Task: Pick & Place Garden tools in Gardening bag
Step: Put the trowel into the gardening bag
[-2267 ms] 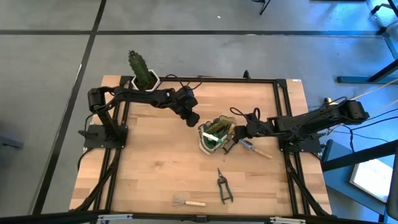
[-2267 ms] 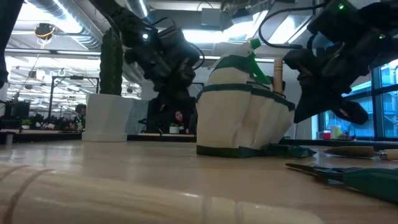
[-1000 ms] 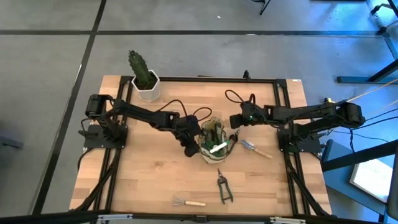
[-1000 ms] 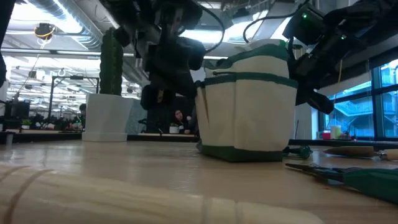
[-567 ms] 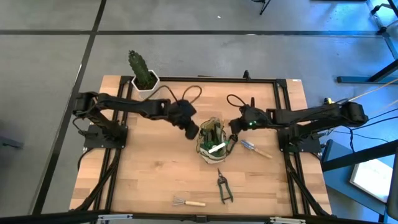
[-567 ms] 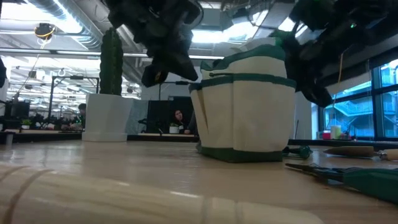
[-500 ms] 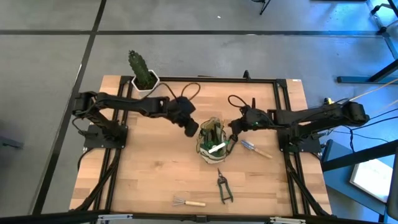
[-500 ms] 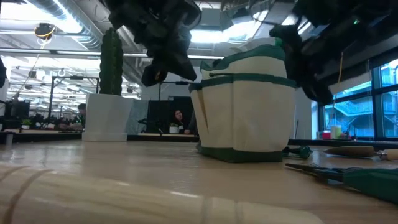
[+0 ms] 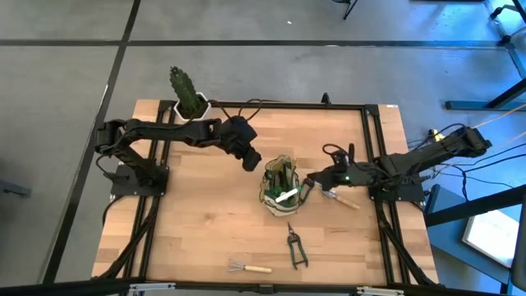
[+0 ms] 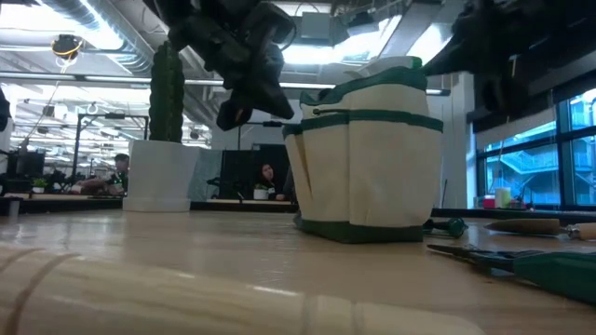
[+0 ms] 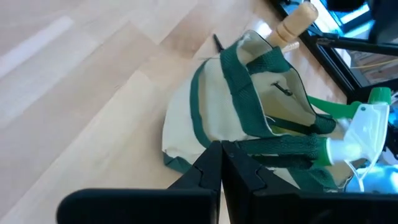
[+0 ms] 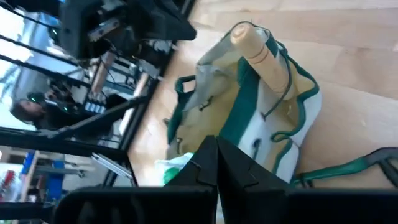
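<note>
Status: task partly done, by my reading of the high view.

Gardening bag [image 9: 281, 183] stands upright at centre frame on the table [image 9: 197, 222]. It already holds several items: a wooden handle [image 11: 297, 22] pokes out of the rim, and a green-and-white spray bottle [image 11: 364, 127] lies across the opening, both visible in the left wrist view. Exact count of tools inside cannot be told.

Still outside the bag, three tools on the table:
- trowel [image 9: 339, 197] with wooden handle, just right of the bag, centre-right of frame;
- pruning shears [image 9: 295, 247], below the bag, lower centre;
- small wire rake [image 9: 248, 267], lower centre, left of the shears.

Left claw [image 9: 249, 160] hangs just up-left of the bag, fingers together, holding nothing. Right claw [image 9: 312, 180] hangs raised at the bag's right side, near the trowel's metal end, fingers together, nothing clamped as far as the wrist view shows. Cactus in white pot [image 9: 191, 100] at the upper left of the table is not part of the job.

Judgement: more than half packed; three picks remain. The trowel is the nearest candidate for the right arm; the shears and rake lie well apart from both claws.
</note>
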Available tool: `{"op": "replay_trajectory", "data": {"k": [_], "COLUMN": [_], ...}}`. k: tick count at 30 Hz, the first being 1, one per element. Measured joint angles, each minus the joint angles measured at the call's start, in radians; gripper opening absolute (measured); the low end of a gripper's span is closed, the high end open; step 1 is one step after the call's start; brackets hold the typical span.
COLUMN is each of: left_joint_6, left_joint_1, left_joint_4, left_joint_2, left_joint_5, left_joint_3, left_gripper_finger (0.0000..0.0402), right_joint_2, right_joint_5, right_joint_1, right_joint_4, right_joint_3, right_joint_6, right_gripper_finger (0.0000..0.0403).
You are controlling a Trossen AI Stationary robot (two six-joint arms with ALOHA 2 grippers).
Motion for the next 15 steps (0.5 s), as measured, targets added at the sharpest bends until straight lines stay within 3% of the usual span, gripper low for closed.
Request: {"op": "replay_trajectory", "data": {"k": [6, 15], "left_joint_6": [0.009, -0.01], "left_joint_1": [0.007, 0.007], "left_joint_4": [-0.001, 0.0], "left_joint_2": [0.0, 0.0], "left_joint_5": [0.022, 0.083], "left_joint_3": [0.0, 0.0], "left_gripper_finger": [0.0005, 0.0003], "right_joint_2": [-0.021, -0.007], "right_joint_5": [0.117, 0.163], "right_joint_1": [0.086, 0.186], "right_joint_4": [0.004, 0.031], "right_joint_3": [0.0, 0.0], "right_joint_6": [0.085, 0.142], "right_gripper_finger": [0.0, 0.0]}}
